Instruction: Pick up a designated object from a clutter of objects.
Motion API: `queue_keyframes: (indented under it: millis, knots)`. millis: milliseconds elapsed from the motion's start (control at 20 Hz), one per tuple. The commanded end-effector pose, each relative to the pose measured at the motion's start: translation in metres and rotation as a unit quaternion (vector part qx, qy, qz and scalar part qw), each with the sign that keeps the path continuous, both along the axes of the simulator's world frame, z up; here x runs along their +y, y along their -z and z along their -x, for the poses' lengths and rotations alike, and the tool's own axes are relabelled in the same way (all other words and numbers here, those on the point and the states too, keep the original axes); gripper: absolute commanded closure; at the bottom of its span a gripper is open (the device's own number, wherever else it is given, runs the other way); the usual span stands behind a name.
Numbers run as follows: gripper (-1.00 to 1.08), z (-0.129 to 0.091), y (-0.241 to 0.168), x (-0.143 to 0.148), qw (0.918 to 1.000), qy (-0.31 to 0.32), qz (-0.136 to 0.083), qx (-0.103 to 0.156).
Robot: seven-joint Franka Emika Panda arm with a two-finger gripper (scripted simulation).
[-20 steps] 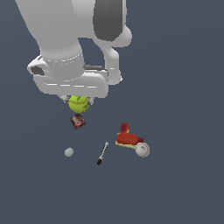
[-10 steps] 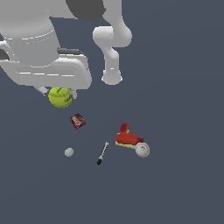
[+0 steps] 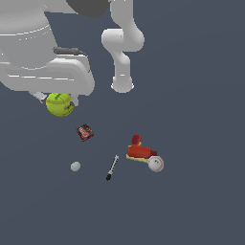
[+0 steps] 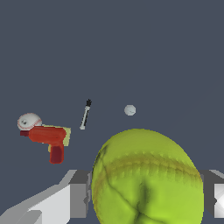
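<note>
Even flat light, no cast shadows, soft low-detail renders

tennis ball (image 3: pixel 60 104) in pincer (image 3: pixel 56 99) above box (image 3: pixel 85 132), baseball (image 3: pixel 155 164) beside tool (image 3: pixel 139 150)

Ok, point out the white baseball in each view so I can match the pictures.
Exterior view: the baseball lies toward the lower right of the picture, touching the red tool.
Wrist view: the baseball shows near the left edge, again against the red tool.
Shared landmark: the black-and-white marker.
</note>
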State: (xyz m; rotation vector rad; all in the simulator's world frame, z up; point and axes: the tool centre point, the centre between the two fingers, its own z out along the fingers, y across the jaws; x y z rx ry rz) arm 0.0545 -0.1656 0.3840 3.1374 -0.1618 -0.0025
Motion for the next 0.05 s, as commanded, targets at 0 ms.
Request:
queue_keyframes:
  millis: [0]
  knots:
    - [1.08,-0.0004,-0.0006,0.0006,1.0000,0.000,0.000,-0.001]
